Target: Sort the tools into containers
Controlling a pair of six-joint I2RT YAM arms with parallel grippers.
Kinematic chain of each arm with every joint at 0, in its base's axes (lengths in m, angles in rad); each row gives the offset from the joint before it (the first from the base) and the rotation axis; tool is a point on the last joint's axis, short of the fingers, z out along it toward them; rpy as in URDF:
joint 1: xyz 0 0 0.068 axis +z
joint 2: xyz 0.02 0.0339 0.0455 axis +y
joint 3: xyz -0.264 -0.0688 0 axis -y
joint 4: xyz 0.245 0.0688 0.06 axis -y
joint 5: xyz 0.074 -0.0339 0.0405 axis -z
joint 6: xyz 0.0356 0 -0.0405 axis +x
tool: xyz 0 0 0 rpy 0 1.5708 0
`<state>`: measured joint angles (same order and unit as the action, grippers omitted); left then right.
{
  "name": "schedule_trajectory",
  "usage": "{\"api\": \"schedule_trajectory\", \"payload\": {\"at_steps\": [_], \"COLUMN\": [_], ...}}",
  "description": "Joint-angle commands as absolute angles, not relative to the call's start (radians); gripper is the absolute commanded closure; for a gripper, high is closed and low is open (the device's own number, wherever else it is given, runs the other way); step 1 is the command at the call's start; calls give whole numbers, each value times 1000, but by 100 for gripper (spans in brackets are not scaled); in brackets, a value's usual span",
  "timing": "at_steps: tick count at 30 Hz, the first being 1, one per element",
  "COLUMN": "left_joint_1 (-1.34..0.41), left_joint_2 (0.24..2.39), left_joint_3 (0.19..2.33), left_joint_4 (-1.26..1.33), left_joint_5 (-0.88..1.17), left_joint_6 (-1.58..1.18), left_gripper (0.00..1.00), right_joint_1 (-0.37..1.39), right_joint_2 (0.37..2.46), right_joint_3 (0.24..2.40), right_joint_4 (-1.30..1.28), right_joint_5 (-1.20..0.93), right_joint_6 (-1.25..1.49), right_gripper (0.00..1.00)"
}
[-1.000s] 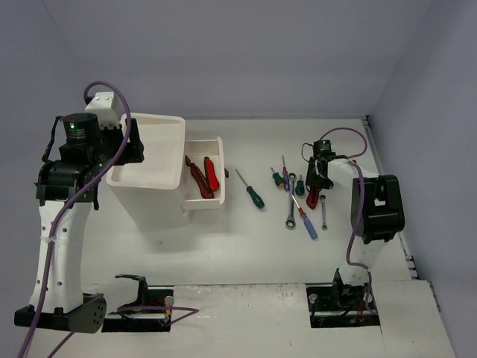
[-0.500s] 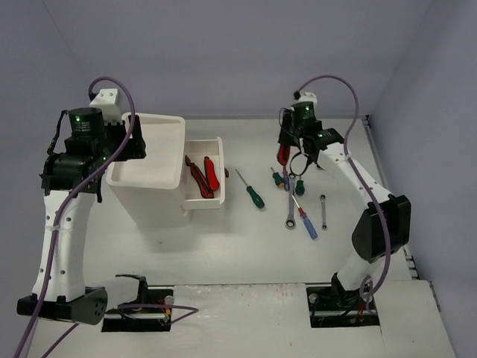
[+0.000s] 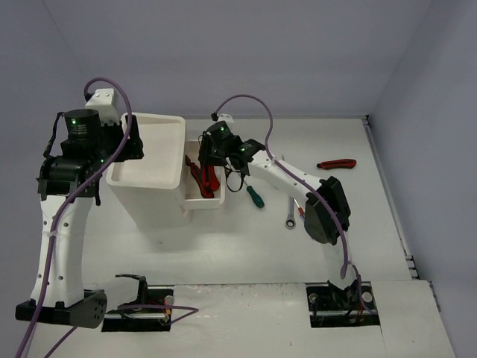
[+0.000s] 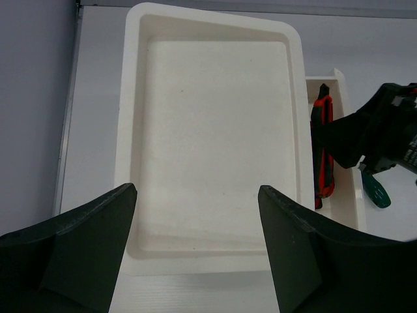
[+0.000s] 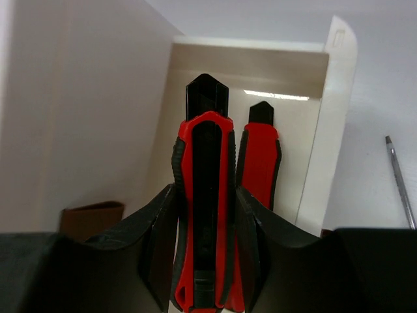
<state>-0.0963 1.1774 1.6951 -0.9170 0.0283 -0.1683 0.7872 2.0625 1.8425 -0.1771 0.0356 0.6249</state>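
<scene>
Right jaws pinch a red utility knife [image 5: 205,195] above the open drawer [image 5: 339,98], where two more red knives lie; left jaws stand spread over the white box's tray top [image 4: 215,130].

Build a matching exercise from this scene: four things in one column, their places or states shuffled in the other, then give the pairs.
1. green screwdriver
2. left gripper
3. right gripper
4. loose knife

A. far right on the table, alone
B. shut on the held knife at the open drawer
C. open, above the tray
D. on the table just right of the drawer

Pairs: 1-D, 2-C, 3-B, 4-A
</scene>
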Motion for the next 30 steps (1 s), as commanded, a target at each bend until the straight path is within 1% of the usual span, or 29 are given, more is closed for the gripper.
{"api": "schedule_trajectory", "payload": {"at_steps": [1,3,4,8,11,12,16,21,22,24,25,30], "left_joint_1": [-101,-101,-101,-101,-101,-101,-101,-103,-104,-109,-110,-118], "left_joint_2": [1150,1147,1146,1141,1138,1138,1129,1111,1108,1098,1096,1087], "left_joint_3": [1716,1713,1712,1712,1707,1706,1691,1663,1659,1651,1649,1634], "left_joint_4": [-876,-876,-876,-874,-874,-874,-874,-874,-874,-874,-874,-876], "left_joint_5": [19,20,21,26,41,47,85,89,88,91,93,98], "left_joint_6": [-176,-175,-175,-172,-172,-170,-176,-167,-166,-166,-167,-171], "left_gripper": [28,28,28,28,28,28,28,28,28,28,28,28], "right_joint_1": [775,768,763,692,570,532,254,23,6,-63,-83,-116], "right_joint_2": [2012,1985,1957,1839,1733,1709,1624,1623,1630,1670,1683,1803], "right_joint_3": [1919,1906,1892,1788,1675,1672,1501,1397,1390,1382,1387,1439], "right_joint_4": [-121,-123,-124,-124,-126,-129,-155,-190,-191,-195,-196,-197], "right_joint_5": [50,35,33,35,17,25,127,213,222,245,253,258], "right_joint_6": [626,556,514,425,383,368,343,451,471,521,529,574], "right_gripper": [58,45,40,31,30,30,29,28,27,19,17,17]}}
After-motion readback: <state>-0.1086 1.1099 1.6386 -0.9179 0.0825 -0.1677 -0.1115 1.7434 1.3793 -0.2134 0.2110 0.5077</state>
